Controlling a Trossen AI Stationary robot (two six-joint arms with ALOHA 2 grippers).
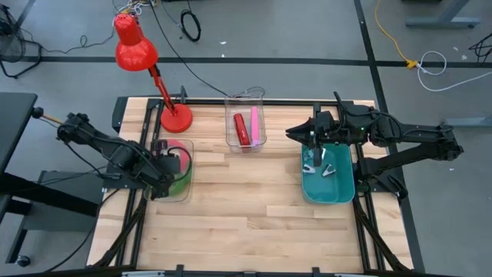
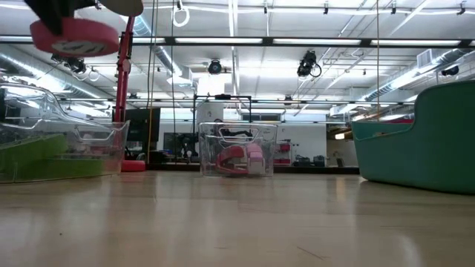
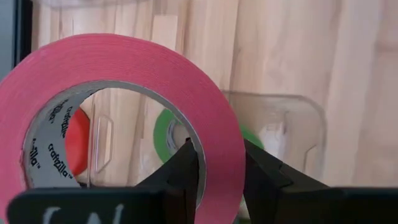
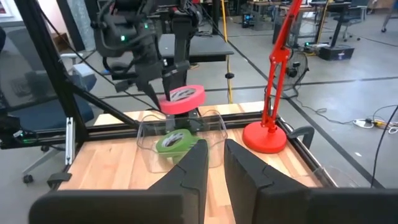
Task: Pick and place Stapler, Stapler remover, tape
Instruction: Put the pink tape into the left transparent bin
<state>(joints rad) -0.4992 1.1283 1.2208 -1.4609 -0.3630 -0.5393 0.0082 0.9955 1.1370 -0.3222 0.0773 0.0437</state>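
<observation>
We see the left gripper [image 4: 163, 87] clamped on the wall of the pink-red tape ring [image 3: 124, 93], holding it in the air above the clear bin [image 4: 149, 138] at the table's left, where a green tape ring [image 4: 174, 140] lies. The right gripper [image 1: 314, 154] hangs over the teal tray [image 1: 338, 192], its fingers [image 4: 245, 168] nearly together and holding nothing.

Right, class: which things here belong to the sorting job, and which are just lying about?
Job:
pink tape, held in left gripper
green tape in clear bin
red stapler
teal tray
right gripper

Lying about:
red lamp
floor cables
</observation>
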